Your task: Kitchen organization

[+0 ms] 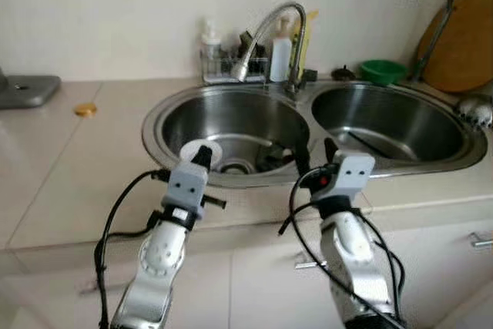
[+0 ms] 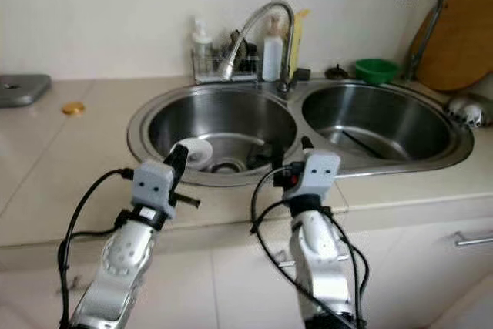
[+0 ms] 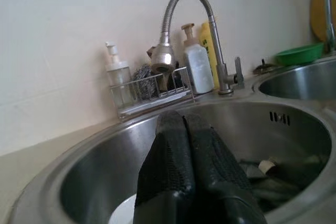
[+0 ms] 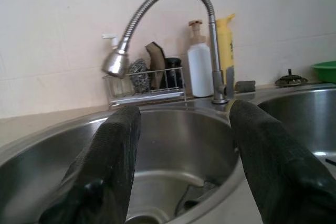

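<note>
Little of the kitchen organization looks done yet, as far as these views tell. The left basin of the double sink (image 1: 231,109) holds a white plate (image 1: 202,150) near its front wall, beside the drain, and some dark items (image 1: 273,158) lie on the basin floor just right of the drain; they are too blurred to name, perhaps utensils or scraps. In the right basin a thin dark utensil (image 1: 370,144) lies on the floor, its long axis slanting from the back left of the basin toward the front right.

The left gripper (image 1: 203,156) hovers at the front rim of the sink, over the plate, its fingers (image 3: 181,156) pressed together and holding nothing. The right gripper (image 1: 314,158) hangs at the same front rim, near the divide between the basins, spread wide and empty.

The plate lies flat, face up, so it has no real pointing direction. Everything in the sink is left to clear, and the table around it carries a small gold lid (image 1: 85,109) well left of the sink.
</note>
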